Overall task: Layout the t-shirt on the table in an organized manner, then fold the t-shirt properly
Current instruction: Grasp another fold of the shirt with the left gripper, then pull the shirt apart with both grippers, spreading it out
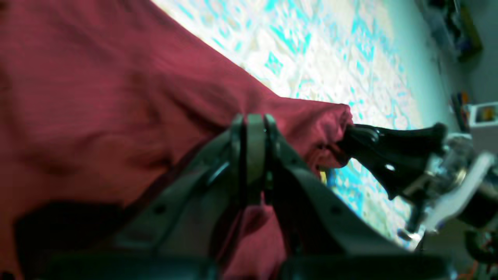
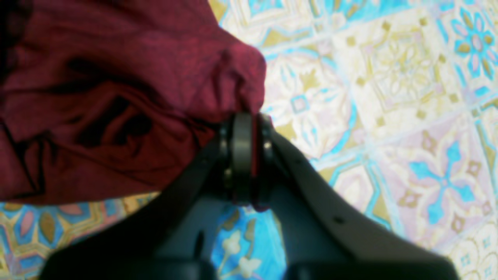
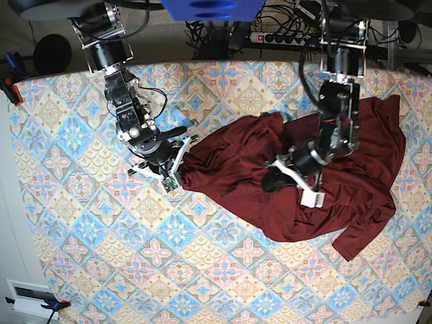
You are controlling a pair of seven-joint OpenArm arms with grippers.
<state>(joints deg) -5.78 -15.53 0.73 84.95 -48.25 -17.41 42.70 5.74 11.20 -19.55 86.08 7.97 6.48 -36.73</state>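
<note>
Left gripper (image 1: 255,128), black two-fingered tool, jaws pressed together with a fold of the large plain dark maroon knit t-shirt (image 3: 351,182) pinched between them; in the left wrist view the fabric fills the area to the left of and behind the fingers. Right gripper (image 2: 245,128), of the same black build, jaws likewise closed on a bunched edge of the t-shirt, a thin strip of maroon showing between the pads; the cloth gathers above and to the left of the fingers in the right wrist view. In the base view the right gripper (image 3: 177,154) grips the garment's extreme end nearest that arm, while the left gripper (image 3: 273,181) sits over the middle of the crumpled body. The garment spreads away from both tools across the table (image 3: 101,256), a wide surface under a cloth of pastel blue, pink and cream diamond-tile floral pattern, with one sleeve trailing beyond the left arm
</note>
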